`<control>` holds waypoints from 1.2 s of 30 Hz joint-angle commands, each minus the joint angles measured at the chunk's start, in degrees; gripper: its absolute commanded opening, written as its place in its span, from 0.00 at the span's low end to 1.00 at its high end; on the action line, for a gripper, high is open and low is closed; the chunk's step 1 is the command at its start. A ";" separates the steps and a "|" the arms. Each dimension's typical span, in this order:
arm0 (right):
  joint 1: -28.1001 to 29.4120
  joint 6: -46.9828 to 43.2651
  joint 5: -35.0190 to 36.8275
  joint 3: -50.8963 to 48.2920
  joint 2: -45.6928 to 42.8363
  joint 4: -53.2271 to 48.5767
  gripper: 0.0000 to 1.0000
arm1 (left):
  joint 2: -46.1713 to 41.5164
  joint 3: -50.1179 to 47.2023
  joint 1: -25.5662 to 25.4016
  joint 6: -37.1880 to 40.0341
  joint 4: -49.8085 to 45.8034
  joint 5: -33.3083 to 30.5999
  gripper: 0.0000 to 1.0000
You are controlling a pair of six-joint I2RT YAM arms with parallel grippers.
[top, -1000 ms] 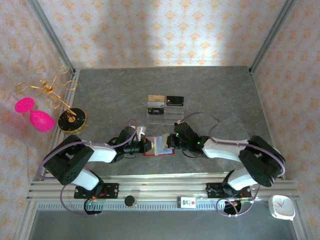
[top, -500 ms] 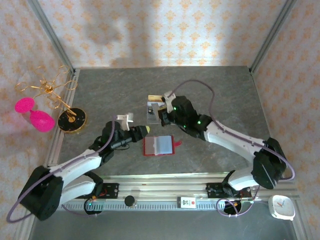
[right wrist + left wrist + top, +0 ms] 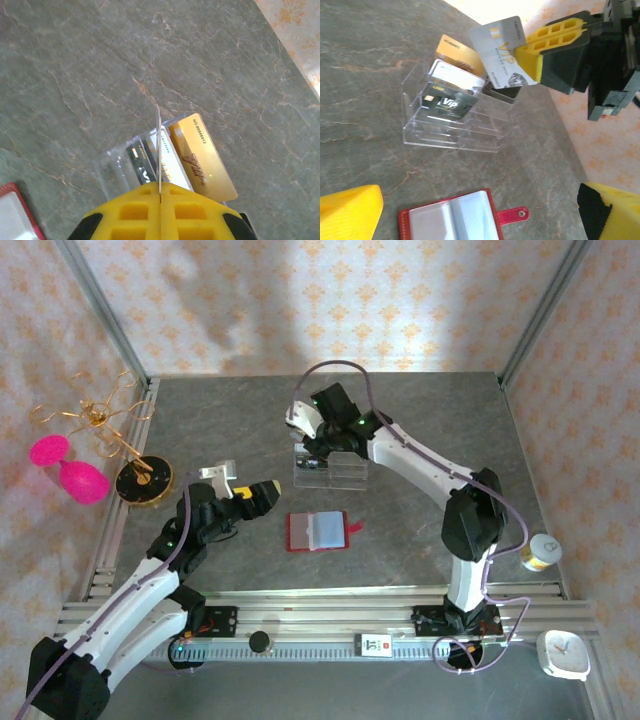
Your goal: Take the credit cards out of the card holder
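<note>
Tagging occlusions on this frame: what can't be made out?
- Top external: left-side cards in the acrylic stand, partly hidden under the right gripper.
- Right wrist: face of the silver card, seen edge-on between shut jaws.
- Left wrist: red wallet, cut off by the bottom edge; whether its sleeves hold cards is too hazy to tell.
- Left wrist: black card, mostly behind the silver card.

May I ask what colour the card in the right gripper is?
The card is silver-grey, lettered VIP; clearest in the left wrist view.
</note>
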 commanded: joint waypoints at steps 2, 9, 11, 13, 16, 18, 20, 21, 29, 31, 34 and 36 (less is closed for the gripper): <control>-0.41 -9.97 1.34 3.90 2.74 -5.36 0.00 | 0.21 2.42 0.63 2.45 -3.97 -3.31 0.99; -1.49 -16.19 2.35 7.45 7.01 -8.00 0.00 | 0.93 2.60 1.32 3.48 -5.35 -5.61 0.99; -1.95 -17.25 2.22 8.33 7.61 -8.34 0.00 | 1.25 2.75 1.59 3.49 -5.35 -5.60 0.99; -2.17 -18.28 1.50 8.94 8.05 -8.85 0.00 | 1.92 2.95 1.73 3.48 -5.27 -5.85 0.99; -2.26 -19.73 1.74 9.06 9.01 -9.11 0.00 | 3.52 3.29 2.02 3.48 -5.04 -5.89 0.99; -2.25 -20.53 1.98 9.49 9.73 -9.42 0.00 | 4.66 3.43 2.20 3.48 -4.86 -5.37 0.99; -2.34 -20.90 2.20 10.01 10.60 -9.54 0.00 | 5.49 3.56 2.36 3.48 -4.83 -5.09 0.99; -2.35 -21.14 2.41 10.29 10.98 -9.56 0.00 | 5.92 3.56 2.38 3.48 -4.76 -5.06 0.99; -2.35 -22.82 2.37 11.80 12.73 -9.49 0.00 | 6.63 3.46 3.04 3.48 -4.48 -4.84 0.99; -2.34 -22.99 2.37 11.55 13.16 -9.55 0.00 | 6.91 3.48 3.26 3.48 -4.53 -4.83 0.99; -2.35 -22.82 2.28 10.95 13.74 -9.41 0.00 | 7.51 3.30 3.43 3.48 -3.99 -4.32 0.99; -2.35 -22.80 2.36 10.34 13.99 -8.95 0.00 | 7.94 3.29 3.52 3.48 -3.73 -3.77 0.99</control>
